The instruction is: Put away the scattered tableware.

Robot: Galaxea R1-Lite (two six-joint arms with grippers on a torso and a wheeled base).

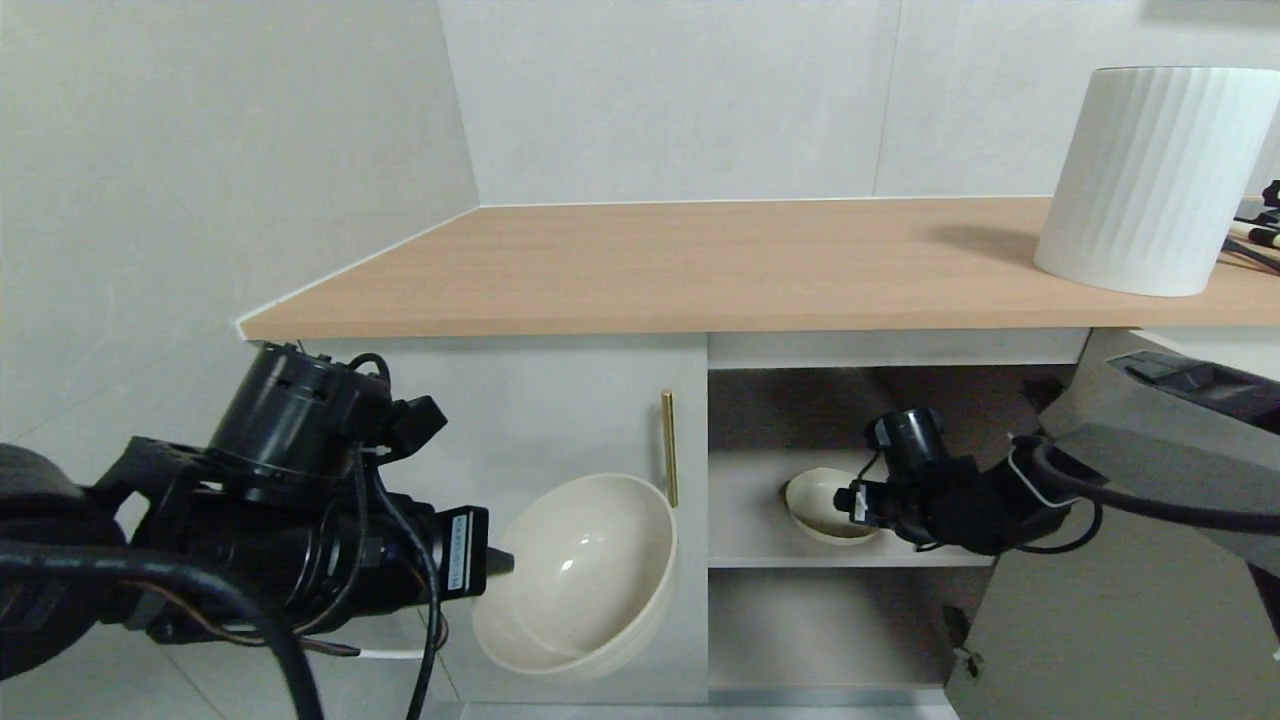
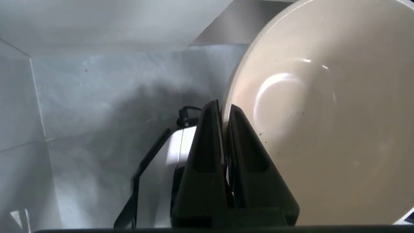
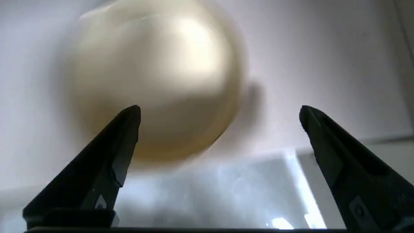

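Left gripper (image 1: 503,563): clenched on the rim of the large bowl (image 1: 580,578), fingers (image 2: 208,149) pressed close with the rim pinched between them. Holds the bowl off any surface, tipped up on edge, hollow facing out toward the head camera. Hangs in front of the closed cabinet door (image 1: 560,400), with the bowl's upper edge just beside the lower end of the brass handle (image 1: 668,447). Contact between bowl and door: cannot tell. Inside of the large bowl (image 2: 323,116) cream and glossy, with a few dark specks near the gripped rim.

Right gripper (image 1: 848,503): released, fingers (image 3: 116,155) spread wide apart. Sits inside the open right-hand compartment, level with the upper shelf (image 1: 760,545). Small bowl (image 1: 822,505) on that shelf, toward its left side, directly ahead of the gripper. Appears at the upper left of the right wrist view, as a blurred pale dome (image 3: 158,84). Touching the fingers or apart from them: cannot tell. Upright or tilted: also unclear.

Surroundings: wooden countertop (image 1: 700,265) above the cabinet. Ribbed white container (image 1: 1150,180) upright at the countertop's right end. Grey open door (image 1: 1100,620) swung out at the right of the compartment, below the right arm.
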